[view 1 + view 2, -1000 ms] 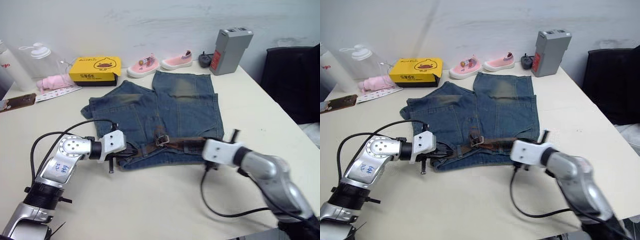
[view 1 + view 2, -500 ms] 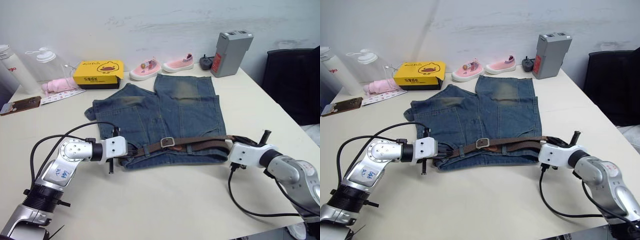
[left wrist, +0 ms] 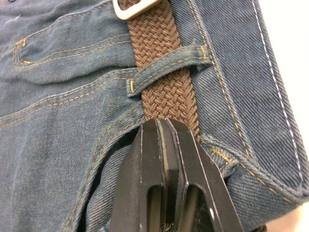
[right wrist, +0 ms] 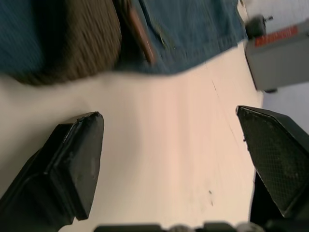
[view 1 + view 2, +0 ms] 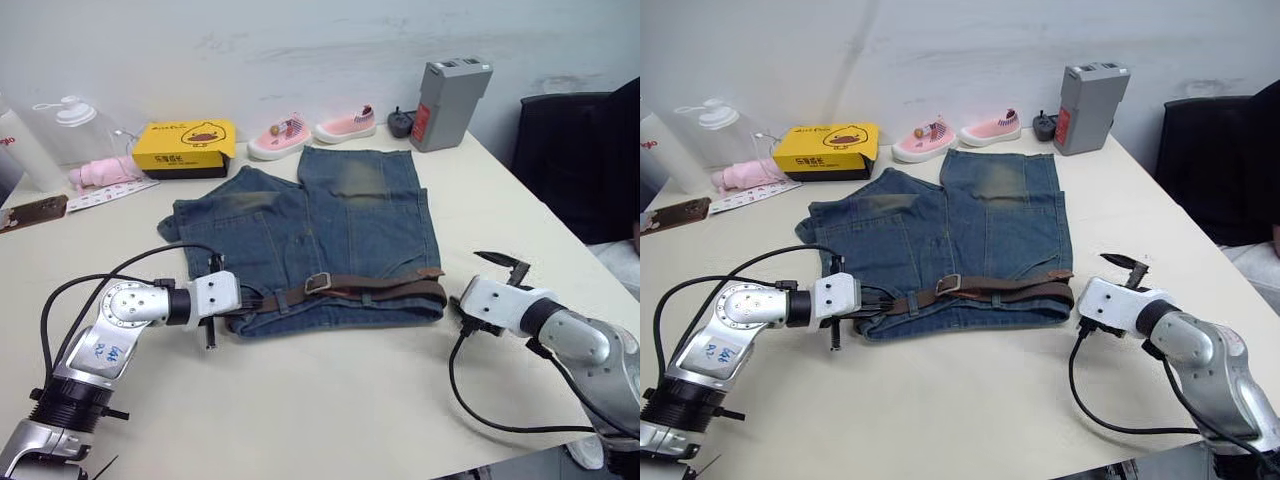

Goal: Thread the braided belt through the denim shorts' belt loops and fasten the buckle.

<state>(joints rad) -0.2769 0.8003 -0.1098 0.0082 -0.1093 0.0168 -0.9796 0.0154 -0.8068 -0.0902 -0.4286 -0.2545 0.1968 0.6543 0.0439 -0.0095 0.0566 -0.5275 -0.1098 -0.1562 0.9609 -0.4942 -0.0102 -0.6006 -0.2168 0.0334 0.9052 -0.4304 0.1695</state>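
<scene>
Since 0.5 s ago the right gripper [image 5: 1118, 268] has let go of the braided belt [image 5: 990, 289] and drawn back onto bare table [image 5: 970, 390], its 2 fingers now spread wide with nothing between them. The belt lies along the waistband of the denim shorts [image 5: 960, 225], its buckle [image 5: 947, 284] near the middle. The left gripper [image 3: 162, 133], arm stretched low across the table, stays pressed together on the belt beside a belt loop [image 3: 166, 66]. Some writing is legible.
</scene>
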